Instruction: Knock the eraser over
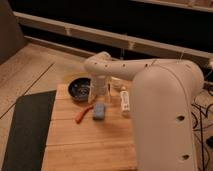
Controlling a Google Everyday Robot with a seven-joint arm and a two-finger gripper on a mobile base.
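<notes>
The bench (90, 145) was of pale wooden planks, their seams running left to right. A dark mat (27, 130) lay on the floor beside its left edge and reached the near edge. Beyond the bench the floor (30, 65) was of light boards, and behind that stood a dark wall crossed by a pale rail (75, 32). Black cables (200, 112) lay on the floor at the right.

The robot's white arm (165, 100) filled the right of the view and bent across to the far middle of the bench. There the gripper (98, 97) hung pointing down, its tip well above the wood. The jaws stood apart.

A dark bowl (79, 89) sat at the far left of the bare wood, just beside the gripper. Nearer the camera lay a flat light-blue block (99, 111), and a thin orange object (82, 115) lay slanted just to its left. A white bar (124, 100) lay to the right, its length running away from the camera.

The eraser (111, 90) showed as a small dark shape at the far side of the bench, just right of the gripper and between it and the white bar. It looked taller than wide, with its long axis upright. It was partly hidden by the gripper, so whether the two touched could not be told, nor which way its broad face turned.
</notes>
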